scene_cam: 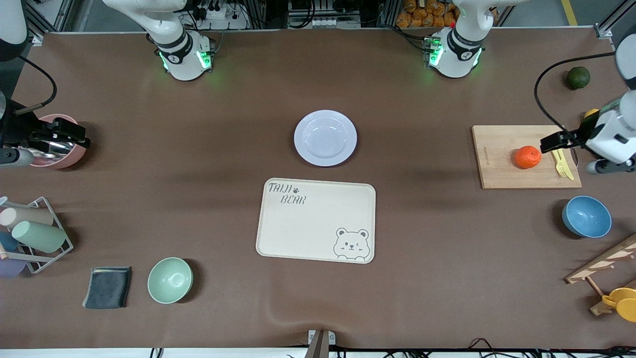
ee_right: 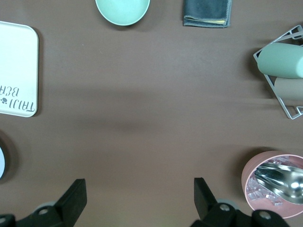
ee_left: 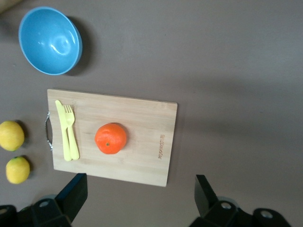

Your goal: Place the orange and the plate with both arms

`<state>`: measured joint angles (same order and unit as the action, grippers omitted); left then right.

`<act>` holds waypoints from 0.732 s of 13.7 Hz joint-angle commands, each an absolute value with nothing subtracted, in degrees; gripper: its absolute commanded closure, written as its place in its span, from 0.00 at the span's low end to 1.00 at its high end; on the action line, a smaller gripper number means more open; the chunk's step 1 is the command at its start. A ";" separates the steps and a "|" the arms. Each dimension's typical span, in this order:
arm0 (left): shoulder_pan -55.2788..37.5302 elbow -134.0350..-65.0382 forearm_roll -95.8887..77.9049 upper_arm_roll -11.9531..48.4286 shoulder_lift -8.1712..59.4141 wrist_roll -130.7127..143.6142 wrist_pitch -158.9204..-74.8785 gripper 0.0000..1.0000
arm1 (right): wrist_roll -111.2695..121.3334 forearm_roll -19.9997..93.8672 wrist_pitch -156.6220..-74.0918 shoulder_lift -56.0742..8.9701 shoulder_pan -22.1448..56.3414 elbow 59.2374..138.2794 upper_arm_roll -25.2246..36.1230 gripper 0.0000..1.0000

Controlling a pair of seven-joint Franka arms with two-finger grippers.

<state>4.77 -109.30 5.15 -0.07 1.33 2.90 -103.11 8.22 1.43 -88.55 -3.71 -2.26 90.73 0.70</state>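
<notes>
Both grippers hang in the air with their fingers spread wide and nothing between them. On the left arm, the left gripper (ee_left: 137, 196) is over the end of the cutting board (scene_cam: 502, 169) at the left arm's end of the table, its fingers (ee_left: 204, 191) apart over the brown table (scene_cam: 198, 149). On that board rests the orange (scene_cam: 527, 157) – bright, round, near the board's middle – with a small yellow fork (scene_cam: 561, 163) lying just beside it on the wood. Two lemons (ee_left: 10, 135) sit on the table just off the board's edge, and a blue bowl (scene_cam: 587, 217) stands nearer the front camera than the board. A dark green fruit (scene_cam: 578, 77) lies farther from the camera, well apart from the board. At the right arm's end, the right gripper (ee_right: 137, 196) is over bare cloth beside a pink bowl (scene_cam: 57, 156) that holds a metal scoop. At the table's middle sits the plate (scene_cam: 325, 137) – pale and bare – and just nearer the front camera than it lies a cream tray (scene_cam: 298, 223) with a bear drawing. Nearer the camera toward the right arm's end are a green bowl (scene_cam: 170, 280), a folded grey cloth (scene_cam: 108, 287) and a wire rack (scene_cam: 47, 248) of cups.
</notes>
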 commanded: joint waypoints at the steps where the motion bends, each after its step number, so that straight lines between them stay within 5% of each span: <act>1: 9.13 -122.65 6.33 0.62 -2.63 2.37 -114.39 0.00 | 6.86 0.44 -87.80 -3.87 -1.67 90.79 0.79 0.00; 6: 14.76 -137.09 8.00 0.70 -3.43 2.20 -131.28 0.00 | 6.68 0.79 -87.63 -3.87 -0.88 90.79 0.79 0.00; 10: 15.81 -138.52 8.00 0.62 -0.36 2.11 -133.07 0.00 | 7.12 0.97 -87.01 -3.87 -0.70 90.79 0.79 0.00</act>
<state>14.65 -137.75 6.62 -0.08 -0.49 2.20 -131.95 8.07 1.43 -87.48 -3.95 -1.13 90.92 0.69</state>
